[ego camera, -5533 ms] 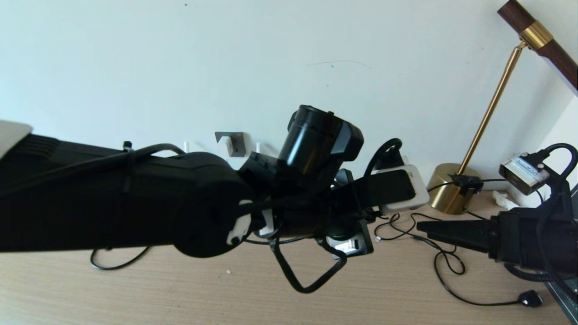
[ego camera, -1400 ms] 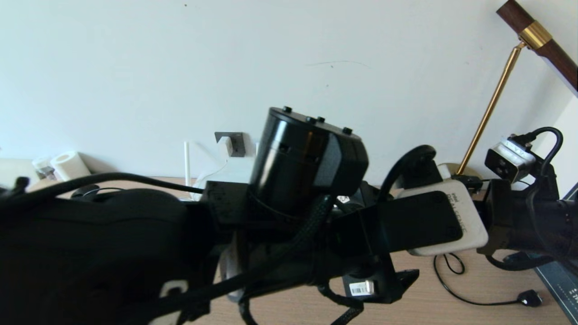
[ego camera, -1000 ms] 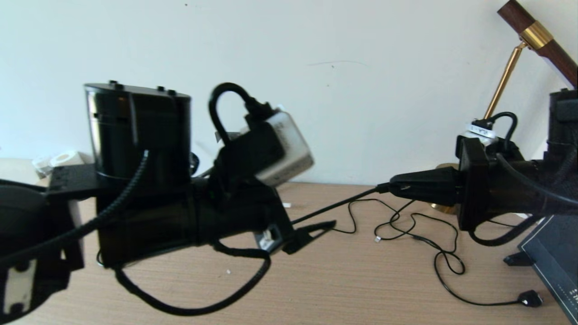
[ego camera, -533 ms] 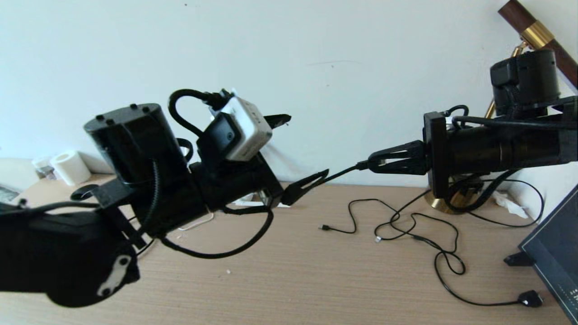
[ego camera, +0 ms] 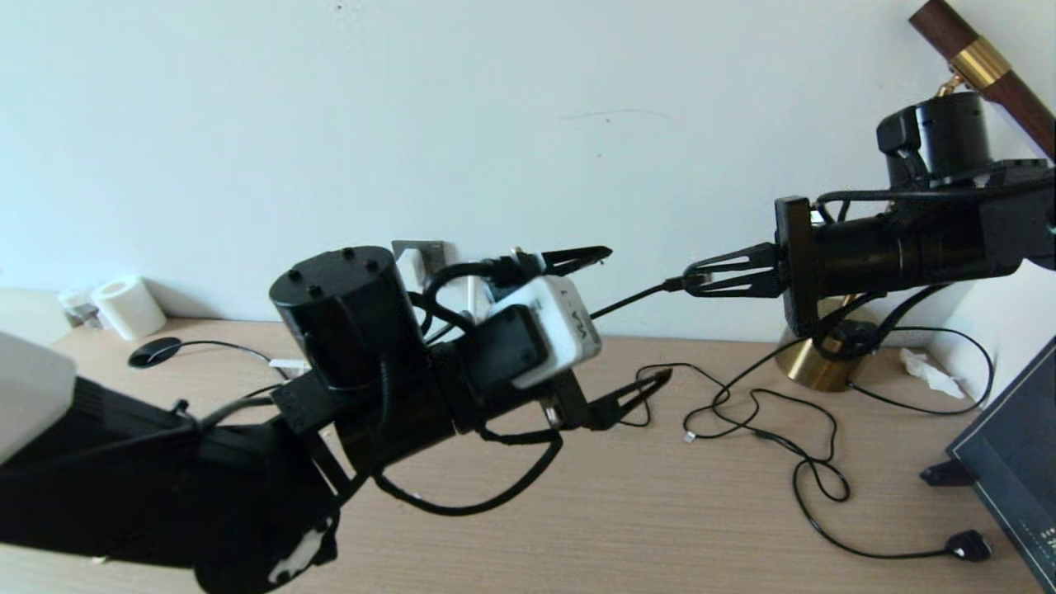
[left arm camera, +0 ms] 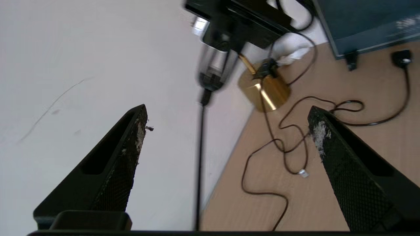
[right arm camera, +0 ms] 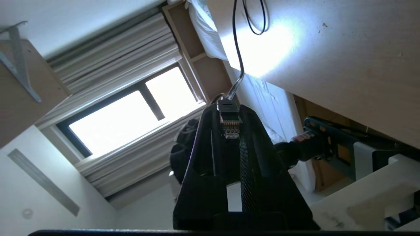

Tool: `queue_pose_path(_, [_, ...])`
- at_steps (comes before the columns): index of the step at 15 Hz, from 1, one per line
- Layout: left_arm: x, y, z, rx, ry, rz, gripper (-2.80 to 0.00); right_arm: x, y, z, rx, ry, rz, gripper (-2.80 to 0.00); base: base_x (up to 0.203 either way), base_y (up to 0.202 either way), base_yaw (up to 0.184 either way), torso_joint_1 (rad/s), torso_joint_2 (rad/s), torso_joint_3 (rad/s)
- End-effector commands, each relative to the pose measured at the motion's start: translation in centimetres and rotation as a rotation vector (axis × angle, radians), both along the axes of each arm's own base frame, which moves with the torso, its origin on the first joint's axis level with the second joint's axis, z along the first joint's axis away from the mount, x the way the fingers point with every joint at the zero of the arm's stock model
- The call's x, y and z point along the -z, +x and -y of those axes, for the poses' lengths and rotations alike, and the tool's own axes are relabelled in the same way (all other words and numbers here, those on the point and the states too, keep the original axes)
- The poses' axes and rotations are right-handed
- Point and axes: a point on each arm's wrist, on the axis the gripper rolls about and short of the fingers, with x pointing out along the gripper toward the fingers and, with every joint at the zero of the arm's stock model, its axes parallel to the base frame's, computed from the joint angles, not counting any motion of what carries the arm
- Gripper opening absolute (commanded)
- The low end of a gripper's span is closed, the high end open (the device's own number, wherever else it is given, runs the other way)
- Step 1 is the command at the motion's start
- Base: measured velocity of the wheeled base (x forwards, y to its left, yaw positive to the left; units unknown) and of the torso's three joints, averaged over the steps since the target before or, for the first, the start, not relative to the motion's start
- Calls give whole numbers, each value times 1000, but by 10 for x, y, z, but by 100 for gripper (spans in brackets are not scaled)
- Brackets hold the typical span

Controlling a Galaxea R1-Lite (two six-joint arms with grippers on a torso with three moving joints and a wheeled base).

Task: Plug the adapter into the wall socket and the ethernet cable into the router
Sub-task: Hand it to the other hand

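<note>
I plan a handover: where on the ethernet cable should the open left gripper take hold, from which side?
Probably the straight stretch of the ethernet cable just beyond the right gripper, which pinches the plug. It runs taut between the open fingers of the left gripper, so close across it.

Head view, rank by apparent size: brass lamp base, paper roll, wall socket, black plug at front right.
1. brass lamp base and paper roll: look alike, not ranked.
2. wall socket, partly hidden.
3. black plug.
</note>
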Motion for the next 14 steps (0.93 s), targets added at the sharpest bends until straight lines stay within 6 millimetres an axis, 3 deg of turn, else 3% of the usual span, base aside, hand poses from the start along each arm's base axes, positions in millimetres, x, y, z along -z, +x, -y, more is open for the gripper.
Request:
queue_pose_path(1, [11,7,13,9,32,24,0,-7,-2,4,-6,11,-24,-280,0,0,0,0,0,0])
queue_pose_path(5, [20,19,22,16,125,144,0,-17,-17,7,-38,29,-22,-280,0,0,0,0,0,0])
queue_pose_path(9, [6,31,33,-12,132,306,0,-14,-26,8,-39,18,-79,-280,0,0,0,0,0,0])
queue_pose_path(14, [-8,21,42,11,91,342,0,-8,-30,8,-71,31,-98,-280,0,0,0,0,0,0])
